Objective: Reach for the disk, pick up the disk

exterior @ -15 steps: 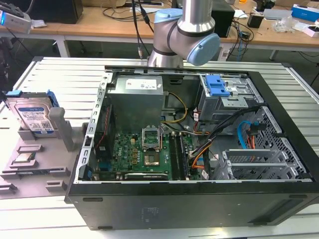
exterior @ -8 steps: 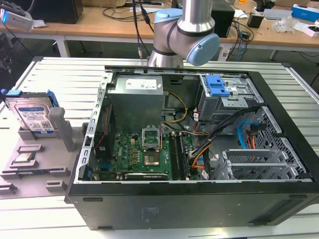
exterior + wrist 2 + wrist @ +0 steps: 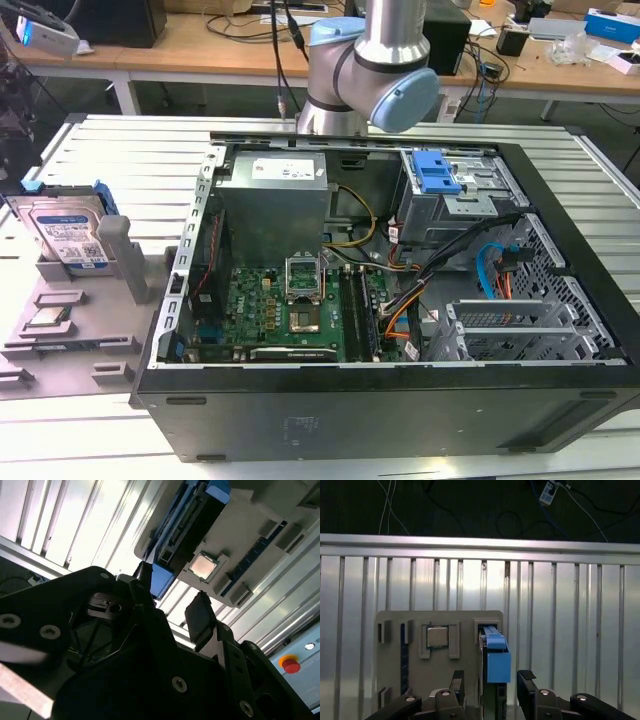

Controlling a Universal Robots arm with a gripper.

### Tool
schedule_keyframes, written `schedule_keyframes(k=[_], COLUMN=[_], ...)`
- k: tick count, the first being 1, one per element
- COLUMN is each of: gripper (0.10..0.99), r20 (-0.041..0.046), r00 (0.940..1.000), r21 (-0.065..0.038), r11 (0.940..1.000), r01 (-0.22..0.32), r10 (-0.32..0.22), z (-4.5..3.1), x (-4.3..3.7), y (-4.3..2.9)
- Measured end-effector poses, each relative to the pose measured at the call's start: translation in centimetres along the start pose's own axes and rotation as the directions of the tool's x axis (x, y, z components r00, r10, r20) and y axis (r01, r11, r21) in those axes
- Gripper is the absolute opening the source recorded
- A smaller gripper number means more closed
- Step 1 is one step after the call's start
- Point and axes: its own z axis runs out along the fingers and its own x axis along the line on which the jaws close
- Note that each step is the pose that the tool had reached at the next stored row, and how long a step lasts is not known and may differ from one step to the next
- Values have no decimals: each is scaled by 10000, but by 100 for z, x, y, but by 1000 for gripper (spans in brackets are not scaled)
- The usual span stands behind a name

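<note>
Gripper [image 3: 492, 676] wide open and empty, lined up over the disk [image 3: 496, 656] standing on edge in its grey holder [image 3: 395, 625] — reach step, I'd say; grasping calls for straddling it squarely, then closing

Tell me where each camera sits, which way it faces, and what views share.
Exterior view: off the arm, looking down at the open computer case, the disk in its grey holder at the exterior view's left; the arm shows.
First wrist view: on the arm, looking down on the disk edge-on; the open gripper shows.
Second wrist view: on the arm, looking obliquely past the gripper at the holder.
Shared: all show disk, holder and processor chip.
</note>
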Motion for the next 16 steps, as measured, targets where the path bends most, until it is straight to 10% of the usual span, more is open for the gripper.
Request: schedule_keyframes(k=[16], gripper=[545], r20=[0], r00=[10000], r21=[1], r11=[10000], r01=[20], r10=[-20], z=[502], x=[-43], y=[-23])
